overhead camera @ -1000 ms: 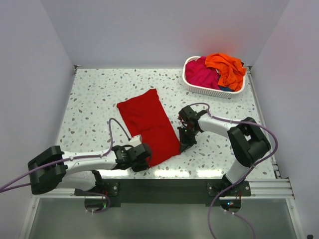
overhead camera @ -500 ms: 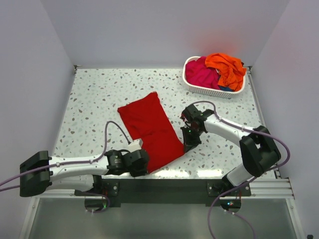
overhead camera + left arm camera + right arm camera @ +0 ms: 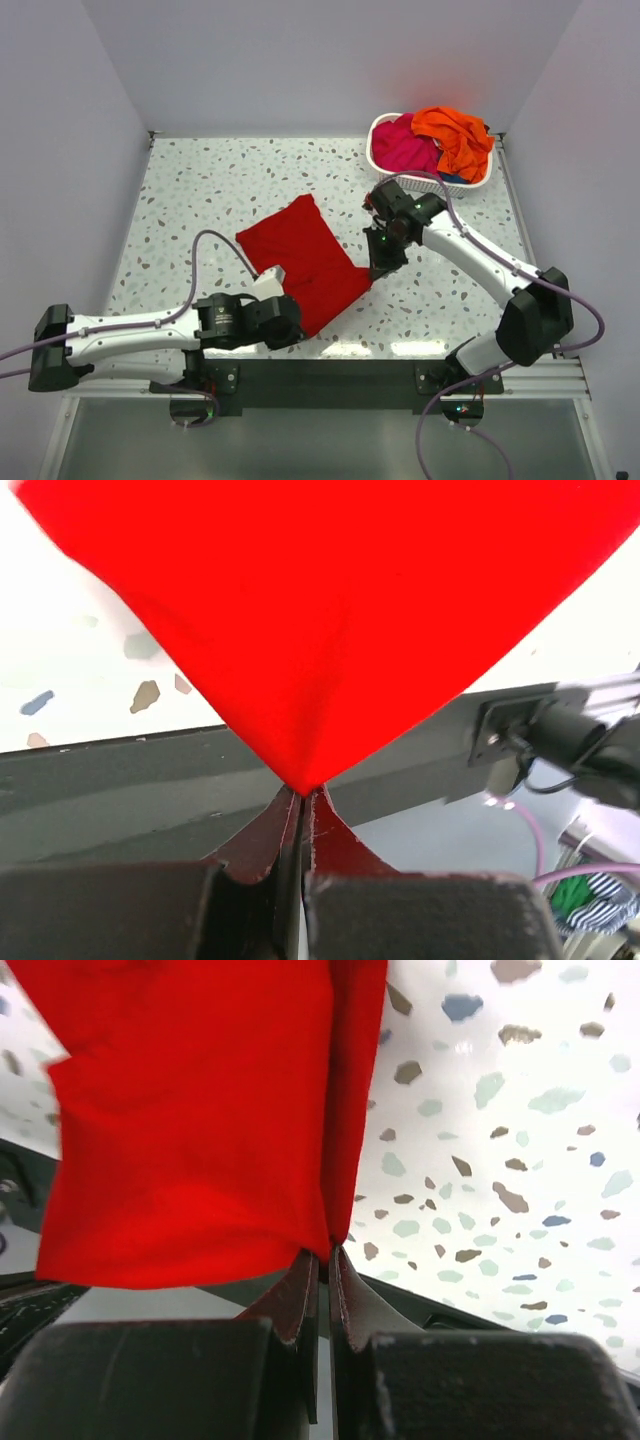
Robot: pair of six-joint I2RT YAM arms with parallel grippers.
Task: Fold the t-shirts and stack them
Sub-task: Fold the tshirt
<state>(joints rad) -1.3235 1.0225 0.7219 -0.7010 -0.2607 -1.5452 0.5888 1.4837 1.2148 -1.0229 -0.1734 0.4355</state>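
Top external view: both tools pinch near corners of the red t-shirt [image 3: 300, 255], which lies part folded on the surface [image 3: 200, 190].
The left tool [image 3: 290, 322] is clenched on the shirt's nearest corner and the right tool [image 3: 376, 264] on its right corner. Each wrist view shows thin cloth nipped between closed jaws. The shirt lies mid-surface, its near end seemingly raised. It looks light, limp and apt to sag or slip, so corners and hems seem the best holds. The pink t-shirt [image 3: 400, 150] and orange t-shirt [image 3: 455, 135] sit in the basket [image 3: 385, 176], far right.
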